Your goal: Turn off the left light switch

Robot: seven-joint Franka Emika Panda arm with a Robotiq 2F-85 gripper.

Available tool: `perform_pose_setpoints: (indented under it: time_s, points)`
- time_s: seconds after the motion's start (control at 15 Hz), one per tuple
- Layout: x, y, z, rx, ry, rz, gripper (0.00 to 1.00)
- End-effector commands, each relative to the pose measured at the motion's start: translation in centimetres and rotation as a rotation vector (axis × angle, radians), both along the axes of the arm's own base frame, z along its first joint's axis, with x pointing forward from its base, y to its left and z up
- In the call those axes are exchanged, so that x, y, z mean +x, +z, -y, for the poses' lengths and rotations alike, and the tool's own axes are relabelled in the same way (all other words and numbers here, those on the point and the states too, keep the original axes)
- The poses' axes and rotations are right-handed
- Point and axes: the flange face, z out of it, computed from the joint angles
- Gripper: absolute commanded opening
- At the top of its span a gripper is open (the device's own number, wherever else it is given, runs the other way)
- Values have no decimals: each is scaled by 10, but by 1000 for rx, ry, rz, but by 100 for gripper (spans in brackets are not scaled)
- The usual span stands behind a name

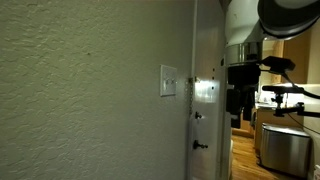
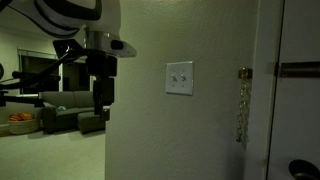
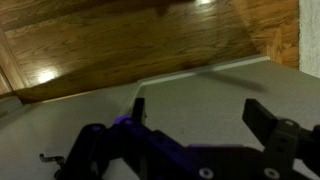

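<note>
A white double light switch plate point(image 2: 180, 77) is on the textured wall; it also shows edge-on in an exterior view point(image 1: 168, 82). Which of its two toggles is up or down is too small to tell. My gripper point(image 2: 102, 98) hangs off to the side of the wall corner, well away from the plate, and shows beyond the door in an exterior view point(image 1: 238, 100). In the wrist view the two dark fingers point(image 3: 200, 110) stand wide apart with nothing between them, above grey floor and wood flooring. The switch is out of the wrist view.
A white door point(image 1: 207, 110) with a chain latch point(image 2: 241, 105) stands beside the switch. A sofa point(image 2: 60, 110) and camera tripods sit in the dim room behind. A steel bin point(image 1: 283, 148) stands on the wood floor.
</note>
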Motion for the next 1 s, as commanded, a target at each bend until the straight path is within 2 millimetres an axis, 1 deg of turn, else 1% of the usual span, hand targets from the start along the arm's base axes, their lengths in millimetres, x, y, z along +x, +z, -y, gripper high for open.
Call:
perform_pose_setpoints:
  time_s: [0.0,0.27,0.4,0.67,0.93]
  points:
    - [1,1,0,0,1,-1,100]
    - [1,2,-1,0,3,1,100]
    - [10,0,-1,-2,3,17,100]
    - [39,6,-2,-9,29,95,100]
    - [69,19,-1,-7,54,179,100]
